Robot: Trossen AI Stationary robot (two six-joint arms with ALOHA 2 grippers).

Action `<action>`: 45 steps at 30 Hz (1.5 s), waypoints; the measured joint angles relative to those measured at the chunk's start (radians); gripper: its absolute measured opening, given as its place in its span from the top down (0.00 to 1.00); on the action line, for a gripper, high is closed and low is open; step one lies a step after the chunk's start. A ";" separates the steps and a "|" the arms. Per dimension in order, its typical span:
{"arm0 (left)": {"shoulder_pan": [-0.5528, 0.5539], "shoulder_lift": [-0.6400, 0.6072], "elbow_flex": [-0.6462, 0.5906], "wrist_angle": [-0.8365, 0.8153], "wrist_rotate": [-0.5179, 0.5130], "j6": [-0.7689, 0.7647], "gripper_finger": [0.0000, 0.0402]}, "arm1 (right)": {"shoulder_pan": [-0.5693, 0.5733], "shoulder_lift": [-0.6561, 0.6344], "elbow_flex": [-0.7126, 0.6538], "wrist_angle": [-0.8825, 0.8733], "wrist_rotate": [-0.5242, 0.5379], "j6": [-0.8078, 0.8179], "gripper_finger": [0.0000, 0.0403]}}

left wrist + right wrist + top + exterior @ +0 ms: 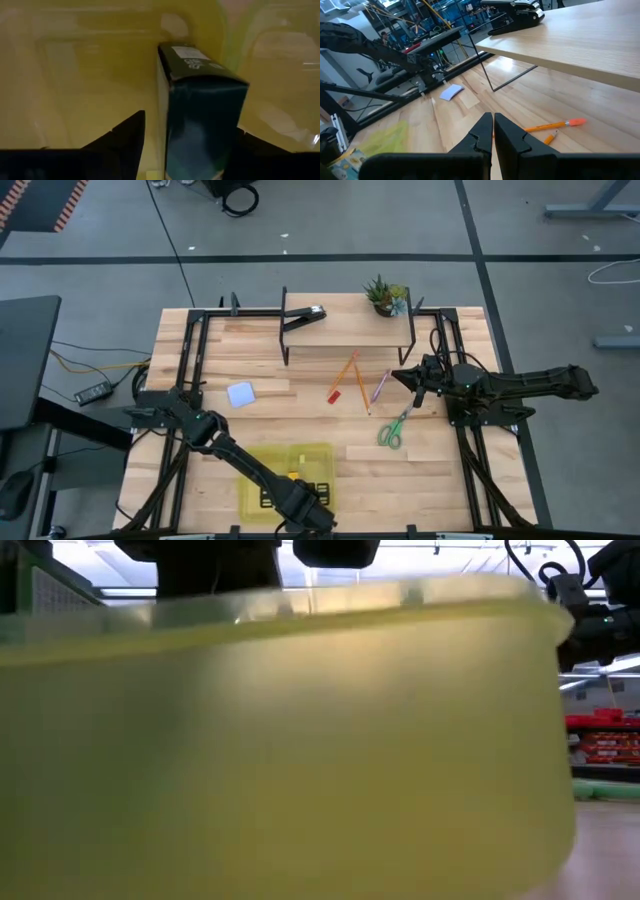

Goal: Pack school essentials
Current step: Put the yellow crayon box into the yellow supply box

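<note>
White print on the dark box [202, 100] end flap, too blurred to read

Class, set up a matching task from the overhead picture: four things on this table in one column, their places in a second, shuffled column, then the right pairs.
Things:
1. potted plant
2. pale block
3. scissors
4. crayon box

Places:
A. inside the yellow bin
B. on the raised shelf
C. bare table, near the left arm
D. table, below the right gripper

Pairs: 1-B, 2-C, 3-D, 4-A
</note>
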 joint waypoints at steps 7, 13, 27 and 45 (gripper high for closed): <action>0.000 -0.002 0.043 -0.049 -0.003 -0.047 0.56 | 0.000 0.000 0.000 0.000 0.000 0.000 0.94; -0.009 -0.002 0.080 -0.073 -0.003 -0.046 0.57 | 0.000 0.000 0.000 0.000 0.000 0.000 0.94; -0.002 -0.002 0.119 -0.077 -0.003 -0.046 0.68 | 0.000 0.000 0.000 0.000 0.000 0.000 0.94; 0.005 -0.002 0.119 -0.069 0.019 -0.010 0.64 | 0.000 0.000 0.000 0.000 0.000 0.000 0.94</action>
